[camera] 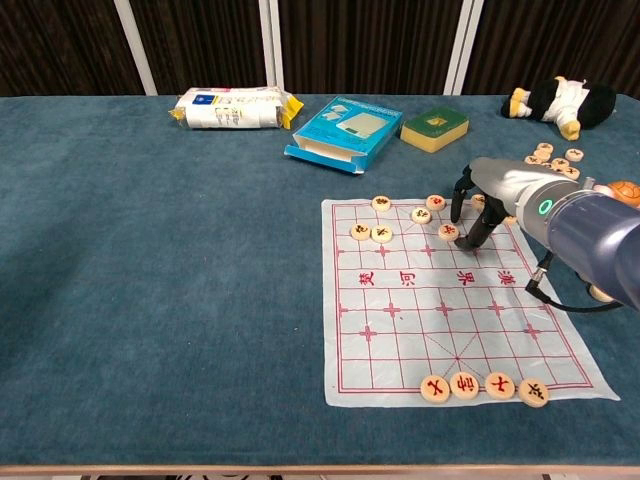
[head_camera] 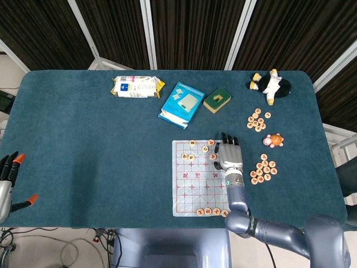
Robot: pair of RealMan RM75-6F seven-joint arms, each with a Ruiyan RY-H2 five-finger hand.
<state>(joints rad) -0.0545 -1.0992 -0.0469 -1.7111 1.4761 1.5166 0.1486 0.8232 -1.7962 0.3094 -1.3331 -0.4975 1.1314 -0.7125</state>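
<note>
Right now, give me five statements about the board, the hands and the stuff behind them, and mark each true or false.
1. The right hand is over the far right part of the board. True.
2. Four pieces sit in a row on the board's near edge. True.
3. The left hand rests on the board. False: it is off the table's left edge, holding nothing.
4. The blue box lies between the packet and the sponge. True.
5. The penguin stands on the board. False: it lies at the far right corner of the table.
</note>
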